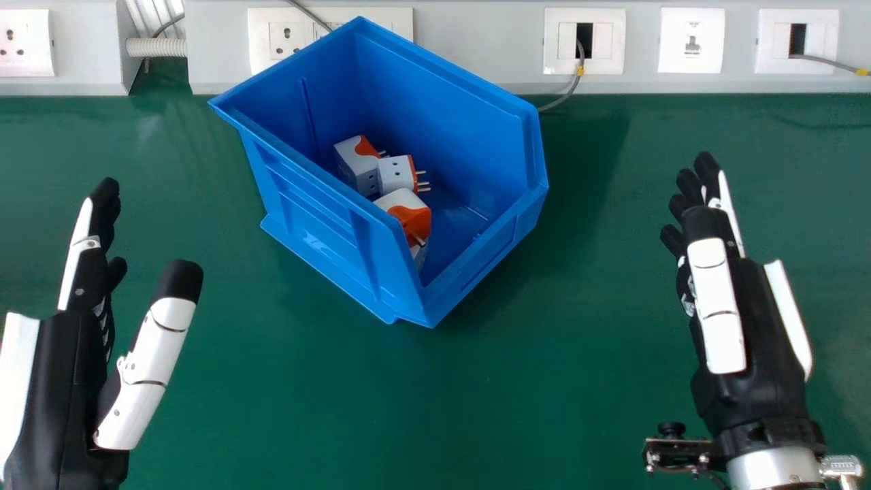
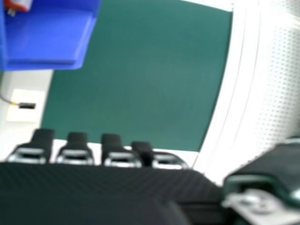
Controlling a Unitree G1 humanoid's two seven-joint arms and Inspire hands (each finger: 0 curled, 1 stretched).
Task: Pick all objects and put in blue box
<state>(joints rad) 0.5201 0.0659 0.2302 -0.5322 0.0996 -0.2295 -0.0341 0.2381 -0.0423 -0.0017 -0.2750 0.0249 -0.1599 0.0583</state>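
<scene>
Green tabletop (image 1: 544, 408) | pale wall panel (image 1: 476, 41) behind | white sockets (image 1: 287, 39) | grey cables (image 1: 573, 85)

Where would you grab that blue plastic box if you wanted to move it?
Probably by the rim of the box's long near wall, coming from the near left. That upright edge is thin and exposed, with bare green tabletop before it, while the far corner stands close to the pale socket panel. Keep the grip shallow: plug adapters lie just inside.
</scene>
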